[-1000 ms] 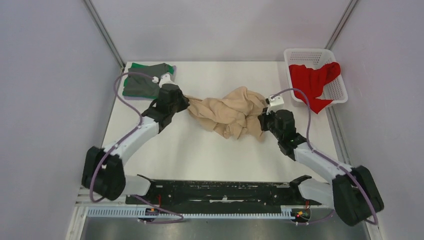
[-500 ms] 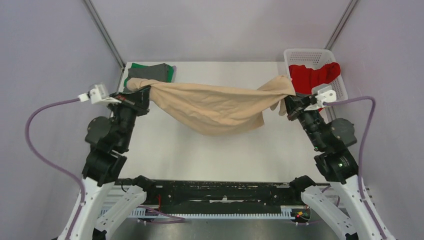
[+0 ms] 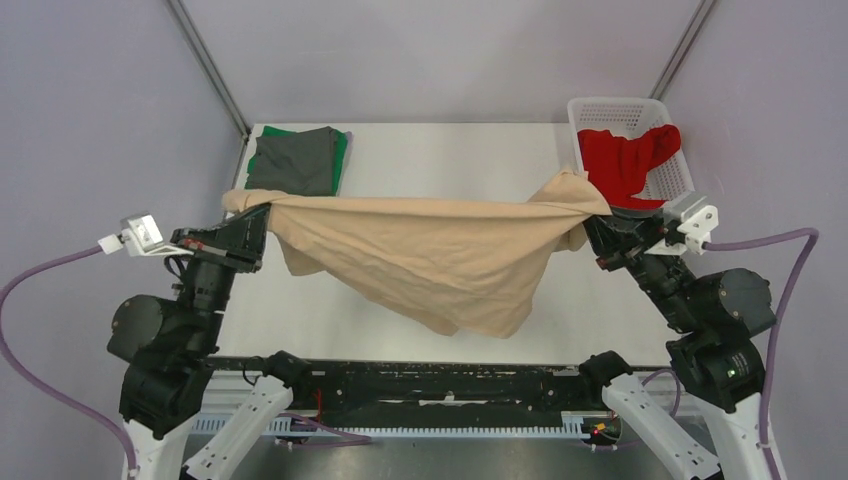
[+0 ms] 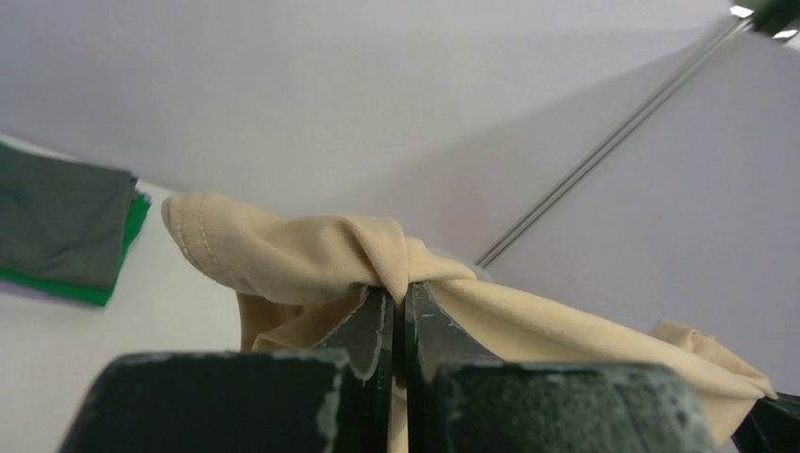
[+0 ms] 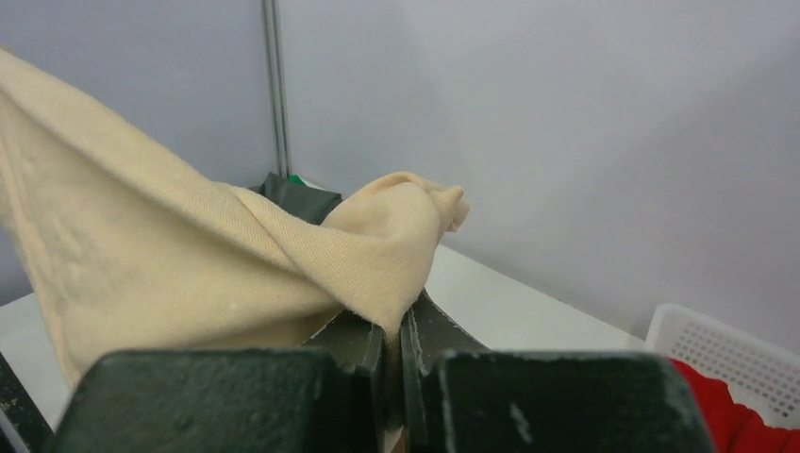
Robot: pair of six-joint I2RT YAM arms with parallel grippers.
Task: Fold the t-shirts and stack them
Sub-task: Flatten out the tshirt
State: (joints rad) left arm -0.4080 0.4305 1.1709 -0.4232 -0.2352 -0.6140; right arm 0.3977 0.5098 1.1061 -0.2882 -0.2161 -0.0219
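beige t-shirt (image 3: 430, 250) | L gripper (image 4: 396, 294) clamped on it | R gripper (image 5: 394, 326) same

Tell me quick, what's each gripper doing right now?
The left gripper is shut on the beige t-shirt.
The right gripper is shut on its other end.

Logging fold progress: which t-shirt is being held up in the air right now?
The beige t-shirt, stretched between the left end effector and the right end effector. The red t-shirt lies in the basket; the grey t-shirt sits folded on the table.
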